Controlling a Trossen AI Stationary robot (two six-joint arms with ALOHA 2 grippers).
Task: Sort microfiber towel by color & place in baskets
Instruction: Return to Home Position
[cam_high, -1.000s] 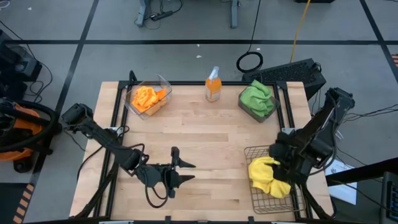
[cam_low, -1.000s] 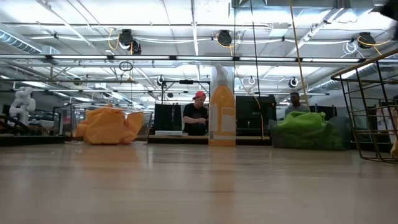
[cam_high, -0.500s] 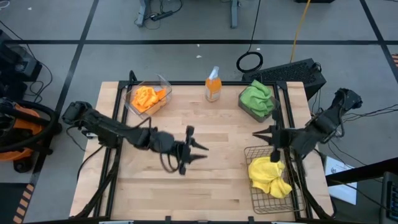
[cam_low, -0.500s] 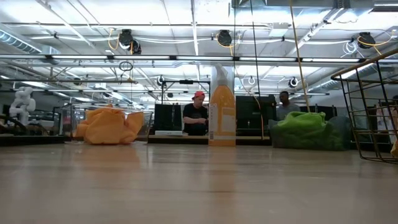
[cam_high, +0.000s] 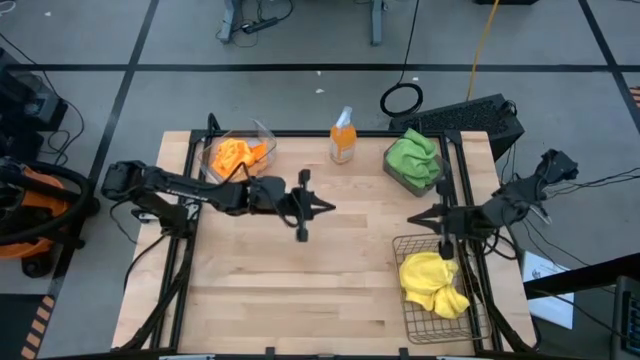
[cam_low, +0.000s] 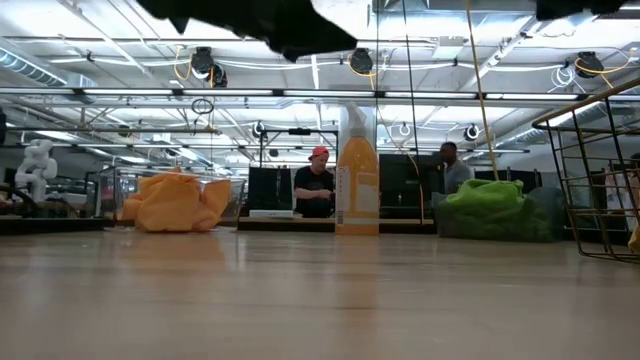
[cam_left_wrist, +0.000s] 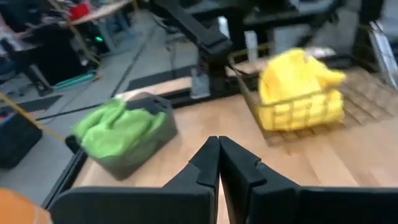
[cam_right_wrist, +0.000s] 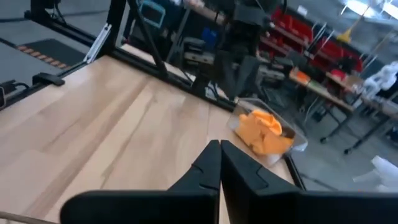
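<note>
Yellow towels (cam_high: 432, 281) fill the wire basket (cam_high: 415, 243), orange towels (cam_high: 238, 155) the clear basket (cam_high: 265, 133), green towels (cam_high: 415, 152) the dark basket (cam_high: 398, 176). The right pincer (cam_high: 412, 215) has left the wire basket and the left pincer (cam_high: 325, 208) has swung back. Both are closed and empty above the tabletop (cam_high: 350, 290): sorting looks finished.

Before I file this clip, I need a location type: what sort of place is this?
Probably a robotics lab in an industrial hall: exposed ceiling pipes, people in the room behind, and a framed wooden table carrying two robot arms.
</note>
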